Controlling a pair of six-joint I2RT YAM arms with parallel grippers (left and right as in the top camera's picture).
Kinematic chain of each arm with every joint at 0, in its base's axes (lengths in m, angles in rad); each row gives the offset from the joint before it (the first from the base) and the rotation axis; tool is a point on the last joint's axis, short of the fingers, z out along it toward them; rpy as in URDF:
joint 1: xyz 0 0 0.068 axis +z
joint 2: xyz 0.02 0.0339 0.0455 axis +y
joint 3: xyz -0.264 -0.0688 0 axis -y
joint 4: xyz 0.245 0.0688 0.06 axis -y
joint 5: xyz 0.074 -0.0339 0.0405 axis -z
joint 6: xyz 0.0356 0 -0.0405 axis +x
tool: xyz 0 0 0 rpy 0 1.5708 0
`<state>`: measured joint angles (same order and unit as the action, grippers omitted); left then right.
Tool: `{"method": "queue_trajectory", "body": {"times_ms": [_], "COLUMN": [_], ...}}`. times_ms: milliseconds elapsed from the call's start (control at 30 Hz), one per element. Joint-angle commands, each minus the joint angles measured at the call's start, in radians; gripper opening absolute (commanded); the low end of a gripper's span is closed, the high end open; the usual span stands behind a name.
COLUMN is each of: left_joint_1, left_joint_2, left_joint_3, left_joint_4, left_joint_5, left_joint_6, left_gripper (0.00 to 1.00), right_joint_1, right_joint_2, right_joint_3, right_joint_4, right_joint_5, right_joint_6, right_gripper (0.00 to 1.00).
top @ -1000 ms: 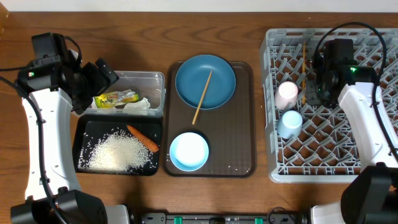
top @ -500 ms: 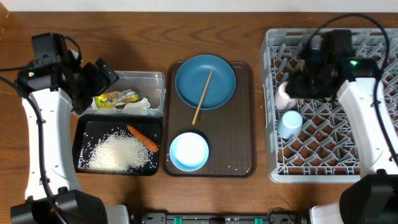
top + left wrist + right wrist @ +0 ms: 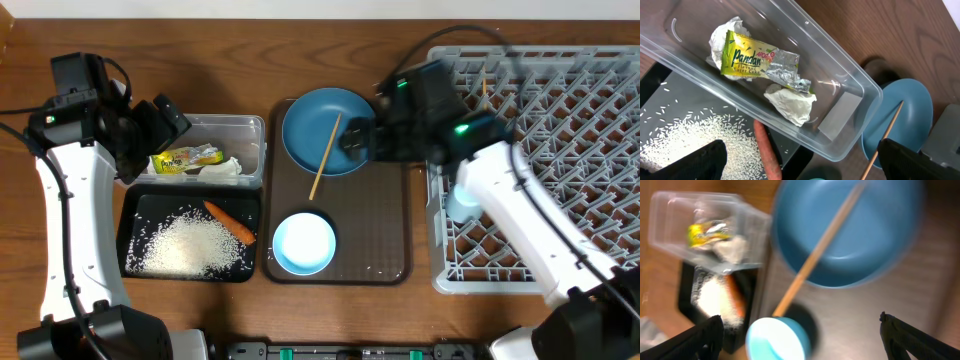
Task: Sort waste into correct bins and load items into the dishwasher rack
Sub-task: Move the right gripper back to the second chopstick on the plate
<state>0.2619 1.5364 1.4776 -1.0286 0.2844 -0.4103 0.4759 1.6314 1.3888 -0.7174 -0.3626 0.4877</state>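
Observation:
My left gripper (image 3: 155, 140) hangs open over the clear box (image 3: 240, 128), which holds the yellow-green wrapper (image 3: 752, 57) and white tissue (image 3: 790, 102). Below it, the black tray (image 3: 133, 215) carries rice (image 3: 188, 245) and the carrot (image 3: 230, 222). My right gripper (image 3: 350, 138) is open and empty above the dark-blue plate (image 3: 325, 120), where one chopstick (image 3: 325, 155) lies. The right wrist view is blurred but shows that chopstick (image 3: 815, 255) and the pale-blue bowl (image 3: 777, 340). The light-blue cup (image 3: 462, 202) sits in the grey rack (image 3: 570, 120). The pink cup is hidden under my right arm.
The brown serving tray (image 3: 385, 235) holds plate and bowl (image 3: 303, 243) between the bins and the rack. My right arm crosses the rack's left edge. A thin wooden stick (image 3: 485, 92) shows among the rack's back pegs.
My right arm swung left from the rack to above the plate, and its jaws opened wide. It now covers the pink cup. The left arm has not moved.

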Motion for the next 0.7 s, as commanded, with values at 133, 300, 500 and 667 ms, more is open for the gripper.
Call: {"method": "queue_trajectory", "body": {"times_ms": [133,300,500,667], "left_joint_1": [0.004,0.004,0.004,0.004], "left_joint_2": [-0.002,-0.002,-0.002,-0.002], "left_joint_3": [0.000,0.000,0.000,0.000], "left_joint_4": [-0.003,-0.003,-0.003,-0.003], "left_joint_5": [-0.009,-0.009,-0.009,-0.009], "left_joint_6": [0.014,0.014,0.014,0.014], "left_gripper": [0.98,0.98,0.98,0.98], "right_joint_1": [0.155,0.240,0.294,0.295], "right_joint_2": [-0.021,-0.021,-0.021,-0.006], "right_joint_3": [-0.060,-0.119,-0.178,-0.179], "right_joint_4": [0.051,0.063,0.162,0.178], "right_joint_5": [0.146,0.305,0.351,0.351], "right_joint_6": [0.314,0.465,0.489,0.510], "right_gripper": [0.69,0.43,0.43,0.45]}}
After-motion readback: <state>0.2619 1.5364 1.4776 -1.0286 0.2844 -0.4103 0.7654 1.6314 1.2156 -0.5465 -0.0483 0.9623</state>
